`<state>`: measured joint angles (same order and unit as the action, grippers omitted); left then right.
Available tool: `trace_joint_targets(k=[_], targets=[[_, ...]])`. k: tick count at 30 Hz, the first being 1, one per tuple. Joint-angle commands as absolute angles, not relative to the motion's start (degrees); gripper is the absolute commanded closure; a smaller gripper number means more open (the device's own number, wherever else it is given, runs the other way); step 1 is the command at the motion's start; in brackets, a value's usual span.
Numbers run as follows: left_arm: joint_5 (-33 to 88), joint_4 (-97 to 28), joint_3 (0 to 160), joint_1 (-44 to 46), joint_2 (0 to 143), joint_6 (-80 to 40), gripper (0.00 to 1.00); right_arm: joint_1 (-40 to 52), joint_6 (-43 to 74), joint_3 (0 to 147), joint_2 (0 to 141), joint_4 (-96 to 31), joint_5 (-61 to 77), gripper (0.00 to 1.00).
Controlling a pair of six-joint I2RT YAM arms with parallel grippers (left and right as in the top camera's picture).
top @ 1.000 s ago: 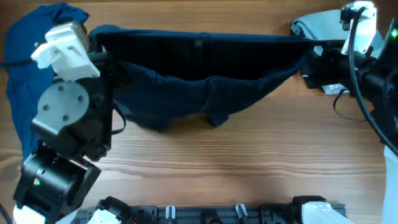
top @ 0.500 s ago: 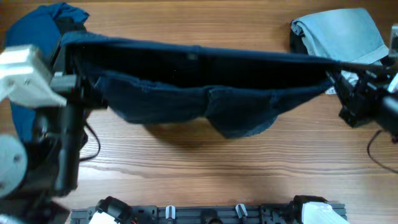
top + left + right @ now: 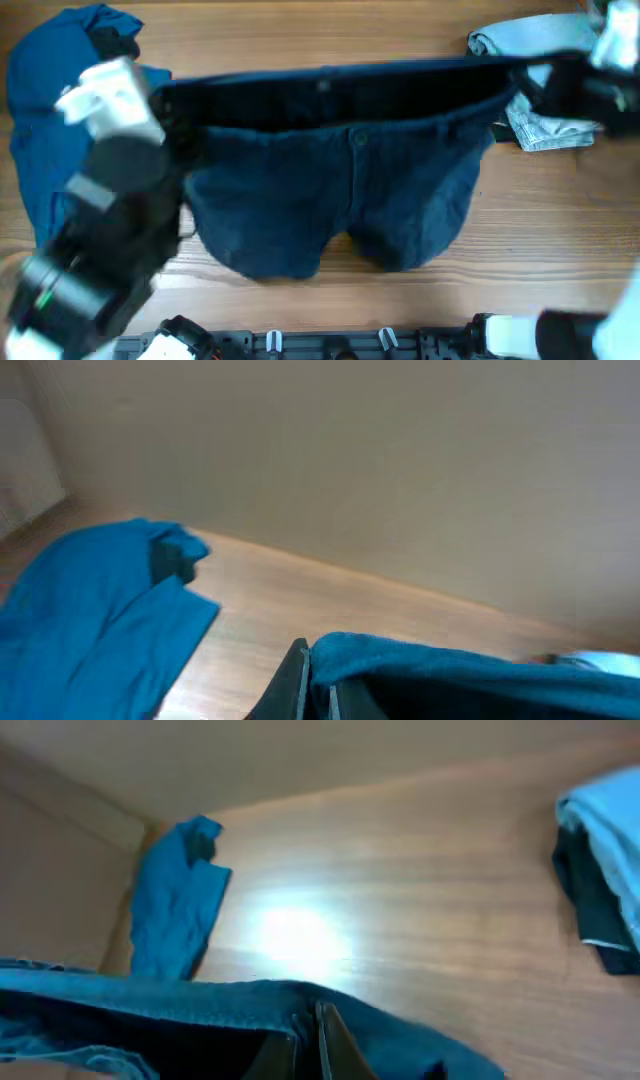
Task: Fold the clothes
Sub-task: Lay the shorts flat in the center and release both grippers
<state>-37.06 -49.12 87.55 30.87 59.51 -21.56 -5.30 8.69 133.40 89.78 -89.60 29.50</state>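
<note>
Dark navy shorts (image 3: 330, 190) hang stretched across the middle of the table, held up by the waistband, with the legs draped toward the front edge. My left gripper (image 3: 170, 100) is shut on the waistband's left end; the left wrist view shows its jaws (image 3: 312, 685) pinching the blue cloth (image 3: 450, 670). My right gripper (image 3: 525, 80) is shut on the waistband's right end; the right wrist view shows its jaws (image 3: 305, 1045) closed on the fabric (image 3: 150, 1000).
A bright blue garment (image 3: 50, 130) lies crumpled at the far left, also in the left wrist view (image 3: 80, 600) and the right wrist view (image 3: 175, 905). A light grey folded garment (image 3: 540, 50) over something dark sits at the back right (image 3: 605, 870).
Both arms swung the shorts around and kept the waistband toward the far side. The front with the button now faces up and the legs hang spread toward the front.
</note>
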Motion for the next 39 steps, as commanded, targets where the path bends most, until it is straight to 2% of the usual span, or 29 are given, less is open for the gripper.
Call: trace_joint_targets(k=[1,6,9,13,14,15,16,17,23,25,30,34,39], targets=[[-53.52,-48.29,89.25,19.57,68.31,-27.51,0.96,-8.54,7.20,133.49,99.57,-85.86,16.84,0.96],[-39.13,-36.88,89.25,6.17,88.31,-27.49,0.96,-7.29,4.40,133.43,112.62,-74.17,19.38,0.95],[-34.24,-27.18,89.25,2.74,99.61,-27.51,0.96,-5.04,4.23,133.40,120.86,-66.61,19.38,0.96],[-33.34,-13.08,89.25,2.50,111.24,-27.49,0.94,-2.07,4.73,133.38,131.83,-55.99,18.50,0.96],[-32.32,-10.79,89.25,2.50,113.08,-27.51,0.85,-1.63,4.80,133.38,133.69,-53.71,18.48,0.96],[-31.16,-7.73,89.25,2.48,115.44,-27.51,0.44,-0.86,6.72,133.38,136.46,-49.80,17.89,0.91],[-30.70,-4.78,89.25,2.48,117.38,-27.46,0.00,-0.01,7.07,133.38,138.98,-44.86,18.11,0.20],[-30.41,-4.60,89.25,2.46,117.69,-27.35,0.00,0.38,7.11,133.38,139.52,-43.31,18.11,0.01],[-26.57,-4.23,89.41,2.35,115.55,-22.06,0.00,0.67,7.46,133.47,136.09,-41.32,18.13,0.01],[-22.06,-4.08,89.41,2.39,114.30,-19.70,0.00,0.80,7.20,133.47,134.26,-44.03,18.15,0.00],[-21.58,-8.49,89.41,2.66,112.95,-19.70,0.00,2.31,0.82,133.45,133.86,-55.42,22.98,0.01],[-10.22,-24.60,89.38,5.19,102.56,-19.70,0.00,2.31,-2.66,133.45,133.86,-68.73,31.14,0.01],[-3.09,-42.94,89.38,8.80,91.88,-23.46,0.00,2.46,-4.45,131.17,133.91,-78.39,23.11,0.18]])
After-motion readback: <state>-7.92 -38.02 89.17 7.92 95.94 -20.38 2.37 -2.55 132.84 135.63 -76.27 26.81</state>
